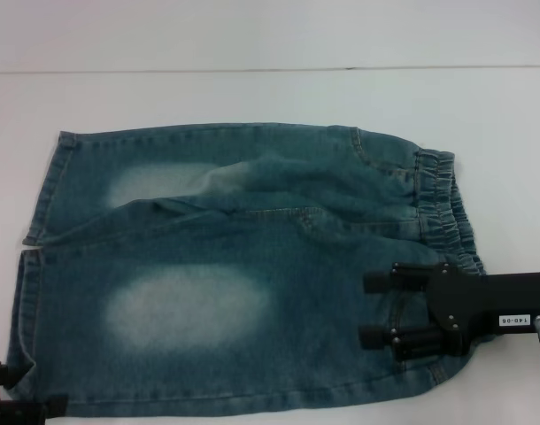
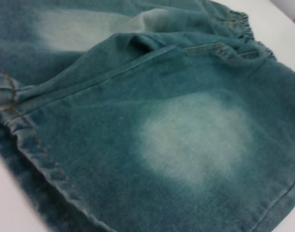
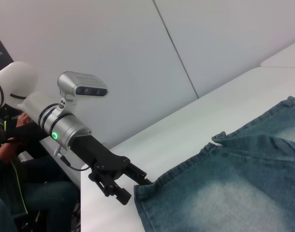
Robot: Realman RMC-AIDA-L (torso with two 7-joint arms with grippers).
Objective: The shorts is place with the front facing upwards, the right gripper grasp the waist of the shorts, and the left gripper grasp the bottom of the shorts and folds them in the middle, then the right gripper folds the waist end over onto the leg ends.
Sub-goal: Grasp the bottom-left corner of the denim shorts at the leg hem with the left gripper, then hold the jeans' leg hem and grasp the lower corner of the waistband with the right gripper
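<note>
While the shorts (image 1: 226, 274) lie flat across the white table (image 1: 252, 88), both grippers sit at opposite ends.
Waist (image 1: 447, 204) at right of head frame, leg ends (image 1: 31, 257) at left; right gripper (image 1: 369, 308) over lower right of the denim near the waist, fingers spread apart, holding nothing; left gripper (image 1: 4, 390) at lower left corner by the hem, mostly cut off there; right wrist view shows left gripper (image 3: 133, 186) fingers parted, one tip touching the hem corner, cloth not clamped; faded patch (image 2: 191, 135) shows in left wrist view.
</note>
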